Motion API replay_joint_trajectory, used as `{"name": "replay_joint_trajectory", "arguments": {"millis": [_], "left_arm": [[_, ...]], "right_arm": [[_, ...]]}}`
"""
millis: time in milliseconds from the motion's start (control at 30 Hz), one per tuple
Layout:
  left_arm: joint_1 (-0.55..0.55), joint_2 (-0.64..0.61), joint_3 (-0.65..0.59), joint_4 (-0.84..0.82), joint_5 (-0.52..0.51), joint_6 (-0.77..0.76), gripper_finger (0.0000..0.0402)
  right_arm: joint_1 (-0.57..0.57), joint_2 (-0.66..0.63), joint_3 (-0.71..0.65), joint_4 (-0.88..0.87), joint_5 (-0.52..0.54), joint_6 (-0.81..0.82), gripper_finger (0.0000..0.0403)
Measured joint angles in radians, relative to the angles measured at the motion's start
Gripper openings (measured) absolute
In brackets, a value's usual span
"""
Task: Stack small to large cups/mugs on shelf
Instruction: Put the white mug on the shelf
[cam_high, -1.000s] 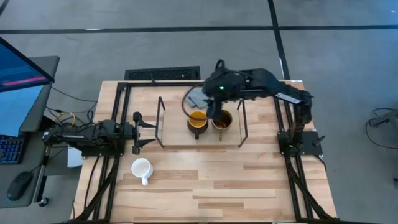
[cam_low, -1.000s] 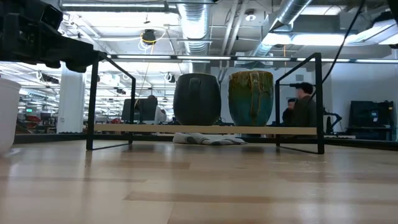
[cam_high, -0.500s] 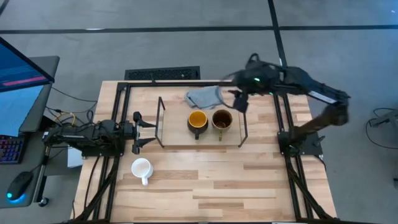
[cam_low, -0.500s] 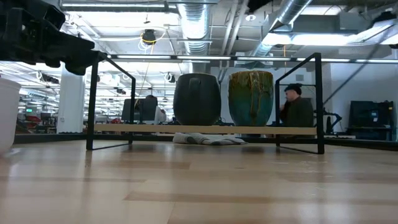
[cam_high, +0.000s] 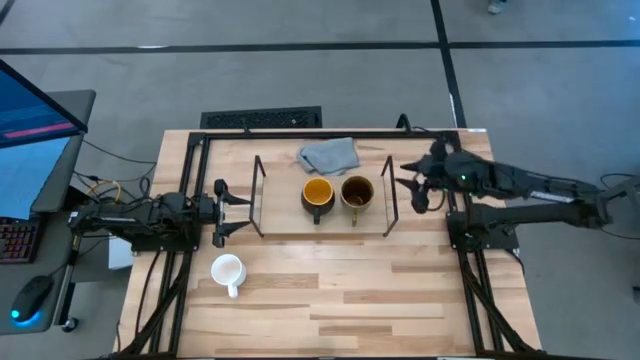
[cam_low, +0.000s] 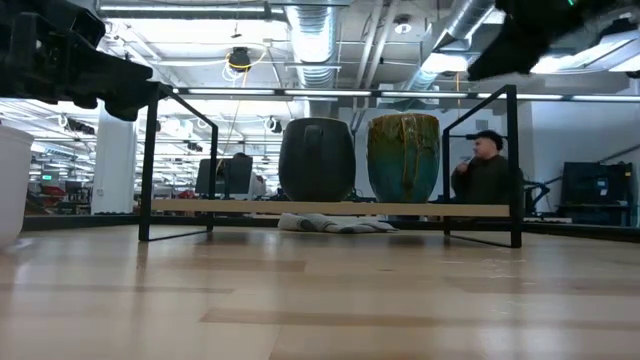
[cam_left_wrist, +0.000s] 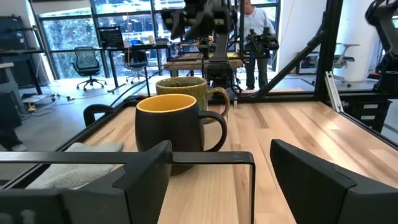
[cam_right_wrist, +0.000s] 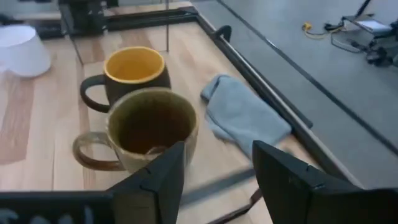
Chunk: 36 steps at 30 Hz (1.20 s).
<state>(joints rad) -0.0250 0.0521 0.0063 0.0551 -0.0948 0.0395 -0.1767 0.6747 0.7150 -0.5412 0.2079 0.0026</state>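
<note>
The wire shelf (cam_high: 322, 228) with its wooden base stands mid-table. On it stand the dark mug with the yellow-orange inside (cam_high: 317, 194) and, to its right, the brown mug (cam_high: 357, 193); both also show in the right wrist view, the dark mug (cam_right_wrist: 130, 78) behind the brown mug (cam_right_wrist: 152, 134). The small white mug (cam_high: 227, 271) stands on the table near the left front. My right gripper (cam_high: 408, 184) is open and empty, just right of the shelf's right end frame. My left gripper (cam_high: 245, 212) is open at the shelf's left end.
A grey cloth (cam_high: 328, 155) lies behind the shelf. A black metal frame (cam_high: 190, 170) edges the table. Bare wood lies in front of the shelf. A person (cam_low: 483, 170) stands in the room beyond the table.
My right gripper has come down and swung away toward the table's right edge, ending beside the shelf's right end frame. Both mugs have stayed in place on the shelf.
</note>
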Motion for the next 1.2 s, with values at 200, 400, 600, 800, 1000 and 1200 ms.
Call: {"name": "replay_joint_trajectory", "arguments": {"millis": [200,400,600,800,1000,1200], "left_arm": [[0.001,0.0,0.0,0.0,-0.001,0.016,0.0266],[0.001,0.0,0.0,0.001,-0.001,0.02,0.0266],[0.0,0.0,0.0,0.001,-0.001,0.027,0.0266],[0.0,0.0,0.0,0.001,-0.001,0.032,0.0266],[0.0,0.0,0.0,0.001,-0.001,0.053,0.0266],[0.0,0.0,0.008,-0.004,-0.001,0.07,0.0266]], "right_arm": [[0.003,-0.207,-0.208,0.144,-0.001,0.085,0.021],[0.007,-0.349,-0.342,0.23,0.0,0.086,0.021],[0.006,-0.445,-0.435,0.248,-0.001,0.076,0.021],[0.005,-0.535,-0.512,0.254,0.0,0.061,0.021],[0.004,-0.637,-0.582,0.241,0.002,0.045,0.021],[0.004,-0.671,-0.617,0.257,0.002,0.053,0.021]]}}
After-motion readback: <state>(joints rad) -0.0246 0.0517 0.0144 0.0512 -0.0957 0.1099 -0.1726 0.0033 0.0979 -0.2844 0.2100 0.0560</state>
